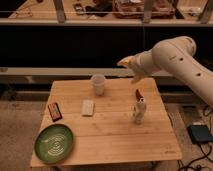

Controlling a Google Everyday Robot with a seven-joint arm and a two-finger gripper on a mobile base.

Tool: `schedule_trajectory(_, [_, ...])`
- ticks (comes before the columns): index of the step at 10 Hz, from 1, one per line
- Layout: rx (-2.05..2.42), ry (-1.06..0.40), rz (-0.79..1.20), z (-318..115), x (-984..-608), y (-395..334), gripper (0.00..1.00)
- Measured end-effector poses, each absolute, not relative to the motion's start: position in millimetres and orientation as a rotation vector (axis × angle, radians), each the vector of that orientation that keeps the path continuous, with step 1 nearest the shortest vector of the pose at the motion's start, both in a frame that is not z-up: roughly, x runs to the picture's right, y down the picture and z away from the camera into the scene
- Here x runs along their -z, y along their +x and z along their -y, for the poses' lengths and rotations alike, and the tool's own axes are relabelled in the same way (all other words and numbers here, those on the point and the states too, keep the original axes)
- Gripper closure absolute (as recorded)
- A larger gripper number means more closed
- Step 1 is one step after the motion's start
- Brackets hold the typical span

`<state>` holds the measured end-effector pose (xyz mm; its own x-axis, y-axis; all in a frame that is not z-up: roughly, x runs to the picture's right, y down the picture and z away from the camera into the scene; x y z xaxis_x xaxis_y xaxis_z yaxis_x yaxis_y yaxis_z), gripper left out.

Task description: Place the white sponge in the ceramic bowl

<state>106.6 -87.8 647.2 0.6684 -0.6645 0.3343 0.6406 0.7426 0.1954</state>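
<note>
The white sponge [88, 107] lies flat on the wooden table [115, 140], left of centre, just below the white cup. The ceramic bowl [54, 143] is a wide green dish with pale rings at the table's front left corner, and nothing lies in it. My gripper [126, 63] is at the end of the white arm, held in the air above the table's back edge, up and to the right of the cup and well away from the sponge.
A tall white cup [99, 84] stands near the back of the table. A dark red-edged packet [54, 111] lies at the left edge. A small white bottle with a red top [138, 109] stands right of centre. Shelving runs behind the table.
</note>
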Motion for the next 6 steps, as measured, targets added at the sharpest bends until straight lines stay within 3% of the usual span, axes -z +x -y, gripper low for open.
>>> schedule_trajectory(6, [1.213,0.094,0.586,73.5,-701.4,28.4,0.35])
